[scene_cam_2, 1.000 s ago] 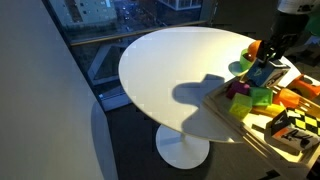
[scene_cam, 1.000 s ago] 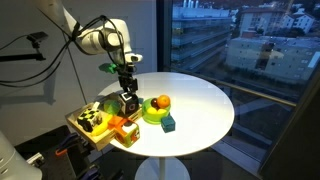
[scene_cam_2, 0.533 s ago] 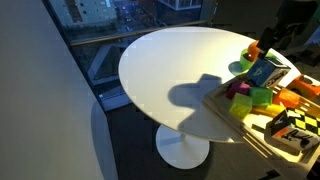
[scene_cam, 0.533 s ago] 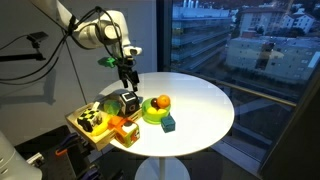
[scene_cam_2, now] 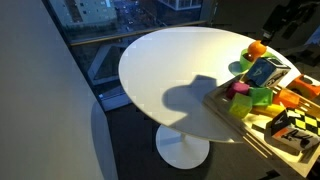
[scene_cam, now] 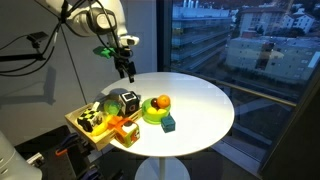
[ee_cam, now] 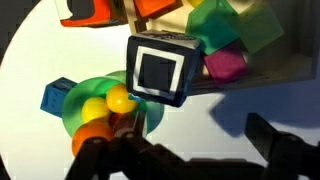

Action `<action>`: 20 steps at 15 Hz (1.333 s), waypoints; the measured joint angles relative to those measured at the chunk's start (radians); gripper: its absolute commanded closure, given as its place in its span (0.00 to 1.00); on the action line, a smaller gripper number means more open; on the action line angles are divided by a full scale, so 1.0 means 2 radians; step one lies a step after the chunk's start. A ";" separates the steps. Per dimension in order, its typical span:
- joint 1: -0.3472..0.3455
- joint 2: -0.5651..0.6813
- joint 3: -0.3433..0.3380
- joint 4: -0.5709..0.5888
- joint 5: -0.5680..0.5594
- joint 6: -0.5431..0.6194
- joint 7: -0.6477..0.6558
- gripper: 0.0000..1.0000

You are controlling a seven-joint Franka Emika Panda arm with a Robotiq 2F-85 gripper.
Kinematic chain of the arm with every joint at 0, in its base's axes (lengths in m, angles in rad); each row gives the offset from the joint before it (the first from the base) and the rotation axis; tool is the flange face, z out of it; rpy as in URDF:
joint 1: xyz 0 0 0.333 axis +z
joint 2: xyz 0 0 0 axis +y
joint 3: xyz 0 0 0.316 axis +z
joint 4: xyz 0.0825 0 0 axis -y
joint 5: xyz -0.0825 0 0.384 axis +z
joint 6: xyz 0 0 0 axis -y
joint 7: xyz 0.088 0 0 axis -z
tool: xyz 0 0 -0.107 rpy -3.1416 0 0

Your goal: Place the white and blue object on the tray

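The white and blue object (scene_cam: 125, 102) is a cube with a white frame around a dark face. It rests on the wooden tray (scene_cam: 88, 130) at its edge nearest the table's middle, among coloured blocks; it also shows in an exterior view (scene_cam_2: 263, 72) and in the wrist view (ee_cam: 160, 68). My gripper (scene_cam: 127, 68) hangs well above the cube, open and empty. In the wrist view my gripper (ee_cam: 185, 160) stands with its dark fingers (ee_cam: 282, 148) spread wide and nothing between them.
A green plate (scene_cam: 150, 117) with yellow and orange fruit lies on the round white table (scene_cam: 200, 100) beside the tray, with a small blue block (scene_cam: 169, 123) next to it. The tray holds green, magenta and orange blocks (scene_cam_2: 250, 98) and a black-and-yellow piece (scene_cam: 90, 120). A window is behind.
My gripper has let go of the cube and risen straight up away from it. The cube stays on the tray.
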 measured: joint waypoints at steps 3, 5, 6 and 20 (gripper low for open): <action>0.000 -0.022 0.002 0.000 0.020 -0.027 -0.010 0.00; 0.000 -0.034 0.002 0.002 0.030 -0.054 -0.015 0.00; 0.000 -0.039 0.002 0.004 0.034 -0.067 -0.016 0.00; -0.008 -0.094 0.002 0.027 0.045 -0.166 -0.028 0.00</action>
